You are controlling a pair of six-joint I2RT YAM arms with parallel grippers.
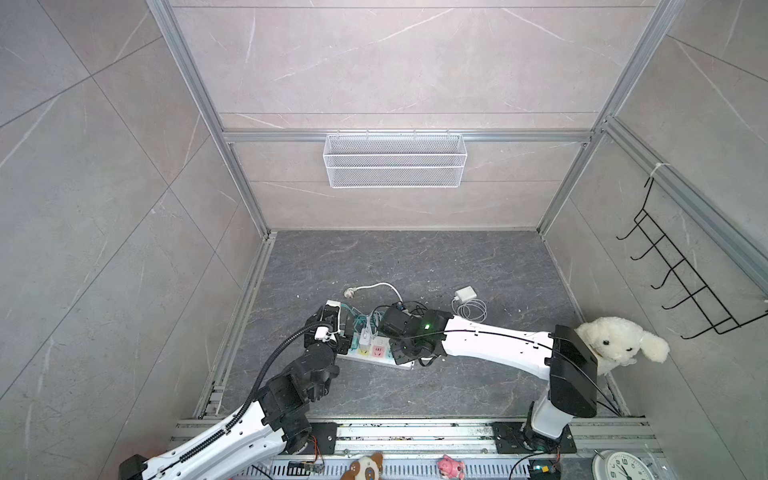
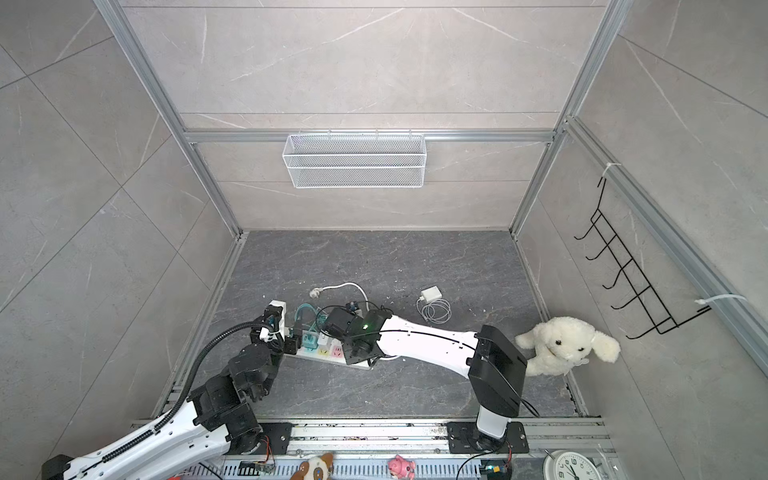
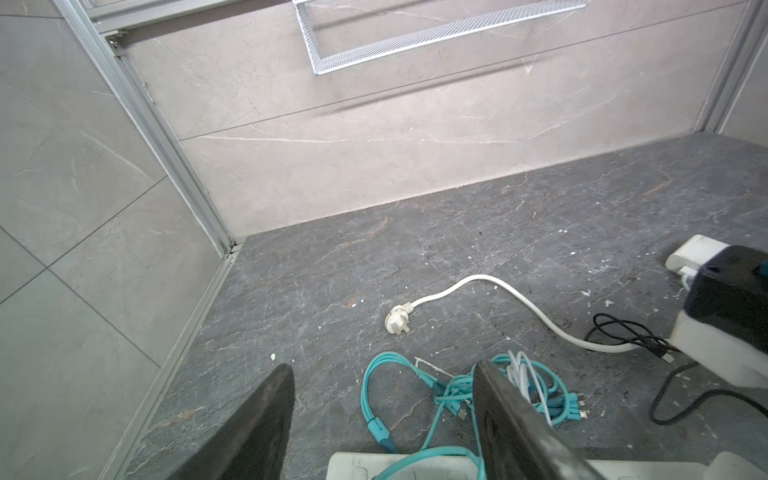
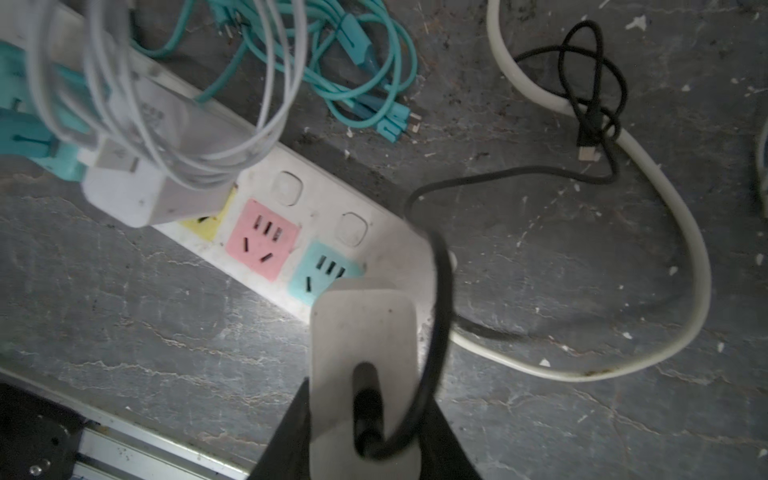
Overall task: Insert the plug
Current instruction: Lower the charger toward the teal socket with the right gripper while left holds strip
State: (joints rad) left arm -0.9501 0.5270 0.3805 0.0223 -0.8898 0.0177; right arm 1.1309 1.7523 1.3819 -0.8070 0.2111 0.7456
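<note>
My right gripper [image 4: 368, 395] is clamped on the white plug [image 4: 363, 332], one finger on each of its sides, with its black cable [image 4: 478, 178] looping off across the table [image 4: 124, 332]. The plug sits over the end of the power strip [image 4: 374, 232], covering part of the teal socket [image 4: 320, 270] next to the pink socket [image 4: 262, 241]; I cannot tell whether its prongs are in. The strip lies left of the table's middle, nearer the front edge. Further along it a white charger [image 4: 137, 195] is plugged in, with teal cables [image 4: 353, 62] bunched beside it. My left gripper [image 3: 382, 395] stands with its jaws apart at the strip's other end, gripping nothing
</note>
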